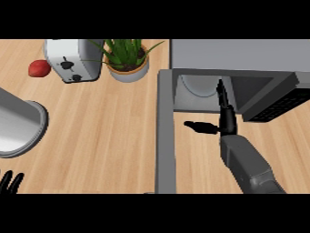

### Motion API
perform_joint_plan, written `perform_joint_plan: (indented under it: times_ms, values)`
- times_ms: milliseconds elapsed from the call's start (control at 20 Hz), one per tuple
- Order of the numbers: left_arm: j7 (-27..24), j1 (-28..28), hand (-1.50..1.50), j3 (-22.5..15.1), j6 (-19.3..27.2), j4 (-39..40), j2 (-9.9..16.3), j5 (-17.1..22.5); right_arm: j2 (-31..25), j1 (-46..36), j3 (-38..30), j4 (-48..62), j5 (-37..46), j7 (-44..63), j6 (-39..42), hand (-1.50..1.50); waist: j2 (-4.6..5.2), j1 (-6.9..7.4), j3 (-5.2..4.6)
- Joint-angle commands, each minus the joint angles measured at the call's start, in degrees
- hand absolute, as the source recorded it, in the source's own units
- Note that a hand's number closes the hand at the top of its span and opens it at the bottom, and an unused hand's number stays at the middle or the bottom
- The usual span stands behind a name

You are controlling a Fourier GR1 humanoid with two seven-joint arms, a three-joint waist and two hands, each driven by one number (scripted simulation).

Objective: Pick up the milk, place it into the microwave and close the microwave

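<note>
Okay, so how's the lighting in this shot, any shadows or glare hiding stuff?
Head view: lighting is even and no glare shows on the wooden counter; the open microwave cavity is darker, so the right hand reaching into it blends with the shade; the left hand is cut by the lower edge.

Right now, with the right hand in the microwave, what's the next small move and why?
Probably draw the right hand straight back out of the microwave. Its fingers look straight, holding nothing, inside the cavity beside the microwave's round turntable plate. The door stands open at left; it can't shut until the arm clears.
</note>
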Motion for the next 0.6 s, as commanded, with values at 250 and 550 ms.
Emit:
perform_joint_plan:
  times_ms: [250,550]
  values:
    - [2.4,1.3,-1.50,-1.8,-2.6,-0.9,0.6,-2.3,0.8,9.5,3.4,-4.6,1.5,-3.9,10.7,-1.50,-0.84,-2.02,-0.14]
    - [-0.9,-0.5,-1.50,-3.6,-2.8,3.6,-1.8,-8.0,-3.8,18.6,4.3,-14.9,0.2,-0.6,12.9,-1.50,-0.98,-2.40,-0.19]
